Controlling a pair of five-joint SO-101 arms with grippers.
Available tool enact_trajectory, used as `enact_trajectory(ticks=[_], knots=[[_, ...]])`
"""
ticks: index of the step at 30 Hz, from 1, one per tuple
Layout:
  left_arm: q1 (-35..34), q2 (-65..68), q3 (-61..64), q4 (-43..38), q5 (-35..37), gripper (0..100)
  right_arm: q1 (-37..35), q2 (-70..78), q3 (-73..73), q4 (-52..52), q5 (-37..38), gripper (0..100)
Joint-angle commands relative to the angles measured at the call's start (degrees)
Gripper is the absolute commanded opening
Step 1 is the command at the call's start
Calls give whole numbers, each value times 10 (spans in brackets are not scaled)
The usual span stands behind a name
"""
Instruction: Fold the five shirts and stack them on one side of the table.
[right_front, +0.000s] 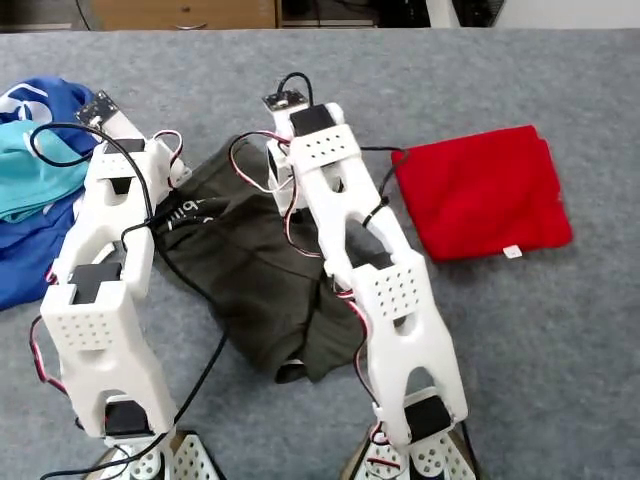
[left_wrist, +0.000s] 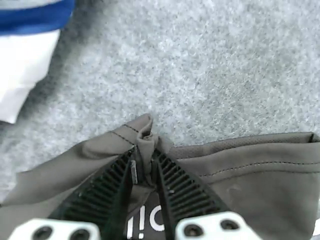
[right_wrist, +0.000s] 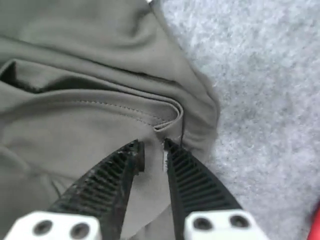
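A crumpled olive shirt (right_front: 262, 290) lies in the middle of the grey table between my two arms. My left gripper (left_wrist: 145, 162) is shut on a pinched corner of the olive shirt's (left_wrist: 260, 170) edge; in the high view the left gripper (right_front: 172, 175) sits at the shirt's far left side. My right gripper (right_wrist: 153, 150) is partly open at a folded hem of the olive shirt (right_wrist: 90, 120), and in the high view the right gripper (right_front: 284, 180) is at the shirt's right edge. A folded red shirt (right_front: 485, 190) rests to the right.
A blue shirt (right_front: 30, 250) and a teal shirt (right_front: 30, 175) lie heaped at the table's left edge; a blue and white cloth (left_wrist: 25, 45) lies close to the left gripper. Bare grey table (right_front: 560, 340) spreads at the right front. Cables trail over the olive shirt.
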Motion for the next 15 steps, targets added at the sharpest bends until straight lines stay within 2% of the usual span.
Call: enact_trajectory(ticks=[1, 7, 15], knots=[[-13, -24, 0, -6, -7, 19, 15, -40, -2, -5, 19, 85], [-13, -24, 0, -6, -7, 19, 23, -40, -2, -14, 24, 85], [-12, -24, 0, -6, -7, 19, 30, -40, -1, -15, 75, 85]])
